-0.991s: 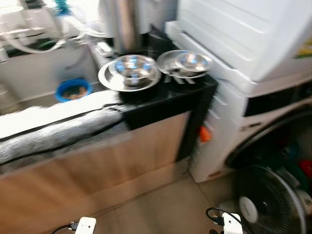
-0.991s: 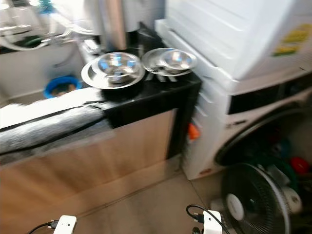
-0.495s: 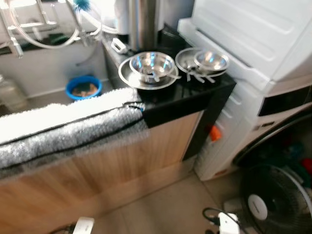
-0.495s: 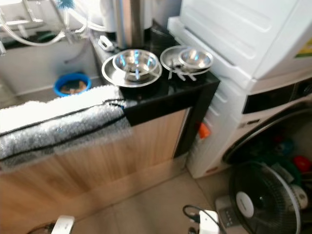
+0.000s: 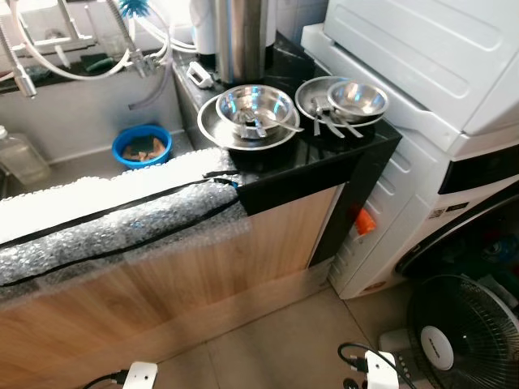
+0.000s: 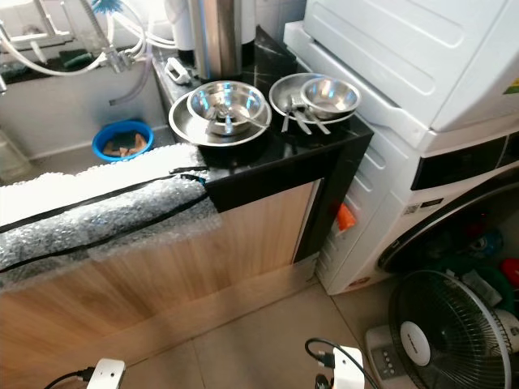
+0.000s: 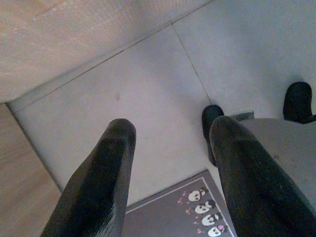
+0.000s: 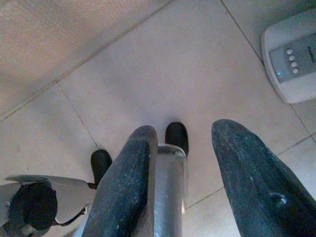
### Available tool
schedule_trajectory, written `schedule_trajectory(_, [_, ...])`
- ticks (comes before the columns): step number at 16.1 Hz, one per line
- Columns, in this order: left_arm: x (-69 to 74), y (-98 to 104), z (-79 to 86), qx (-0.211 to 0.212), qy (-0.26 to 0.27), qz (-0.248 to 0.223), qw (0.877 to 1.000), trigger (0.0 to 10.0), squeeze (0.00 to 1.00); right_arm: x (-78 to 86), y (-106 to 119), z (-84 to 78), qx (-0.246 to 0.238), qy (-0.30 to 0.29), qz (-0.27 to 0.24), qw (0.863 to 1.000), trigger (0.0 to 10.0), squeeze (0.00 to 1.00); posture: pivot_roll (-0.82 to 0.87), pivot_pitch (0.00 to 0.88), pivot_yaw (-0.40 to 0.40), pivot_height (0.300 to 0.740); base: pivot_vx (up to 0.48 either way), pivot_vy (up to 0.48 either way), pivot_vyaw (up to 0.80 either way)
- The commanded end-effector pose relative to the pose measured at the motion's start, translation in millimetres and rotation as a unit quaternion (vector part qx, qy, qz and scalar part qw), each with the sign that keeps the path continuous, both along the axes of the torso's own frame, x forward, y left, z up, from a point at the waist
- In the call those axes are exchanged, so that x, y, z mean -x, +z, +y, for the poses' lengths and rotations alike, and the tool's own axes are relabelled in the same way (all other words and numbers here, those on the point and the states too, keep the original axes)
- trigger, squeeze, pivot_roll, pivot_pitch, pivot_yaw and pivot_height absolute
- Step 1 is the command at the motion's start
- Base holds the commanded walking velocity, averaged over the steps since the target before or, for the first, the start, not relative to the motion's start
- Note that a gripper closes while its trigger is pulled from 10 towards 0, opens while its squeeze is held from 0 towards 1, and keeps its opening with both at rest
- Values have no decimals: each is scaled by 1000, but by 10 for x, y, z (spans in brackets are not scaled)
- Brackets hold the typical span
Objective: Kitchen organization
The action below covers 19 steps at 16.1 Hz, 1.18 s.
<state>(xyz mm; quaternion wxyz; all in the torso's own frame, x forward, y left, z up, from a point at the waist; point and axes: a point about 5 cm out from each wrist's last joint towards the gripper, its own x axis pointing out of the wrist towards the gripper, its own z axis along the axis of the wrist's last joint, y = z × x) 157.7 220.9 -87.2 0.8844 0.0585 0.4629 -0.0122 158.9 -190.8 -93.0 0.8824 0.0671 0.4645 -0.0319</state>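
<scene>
Your head camera has swung since a second ago: the whole scene has slid rightward in frame and sharpened, while the dishes themselves sit where they were.

Largest before you is the white washing machine [image 5: 422,97] with its dark round door, standing just beside the black glossy surface [image 5: 324,158] that carries the steel ware. Left of that runs the grey sink basin [image 5: 81,121], its front edge draped in silvery bubble-wrap padding [image 5: 105,223], above a light wooden cabinet front [image 5: 162,300]. A black-grilled floor fan [image 6: 450,332] stands low by the machine.

On the surface, a wide stainless steel plate [image 5: 247,130] holds a shiny steel bowl [image 5: 254,107] with a small utensil in it. Just beside it, nearer the machine, a second steel plate [image 5: 324,101] holds a smaller steel bowl [image 5: 358,98], with steel cutlery [image 5: 328,126] lying across its rim. In the sink sits a round blue plastic tub [image 5: 142,146] containing brownish items you cannot identify.

The wrist views give you pale floor tiles below. The left end effector [image 7: 170,173] hangs released, fingers spread, over tiles and a grey mat with panda faces [image 7: 197,212]. The right end effector [image 8: 185,182] is likewise released and holds nothing, near the white fan base with buttons [image 8: 291,59].
</scene>
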Motion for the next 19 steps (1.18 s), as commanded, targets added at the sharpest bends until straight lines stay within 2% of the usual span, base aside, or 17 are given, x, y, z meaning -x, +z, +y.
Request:
schedule_trajectory(1, [111, -43, 22, 2, 7, 19, 1000, 10000, 0, 33, -14, 2, 0, -2, 5, 1000, 10000, 0, 81, 84, 4, 740, 0, 0, 0])
schedule_trajectory(8, [107, -41, 21, 2, 10, 17, 1000, 10000, 0, 3, -4, 17, 0, 1, 1, 1000, 10000, 0, 82, 81, 4, 740, 0, 0, 0])
schedule_trajectory(19, [105, -39, 24, 0, 8, 16, 1000, 10000, 0, 1, -4, 17, 1, 1, 2, 1000, 10000, 0, 82, 83, 5, 740, 0, 278, 0])
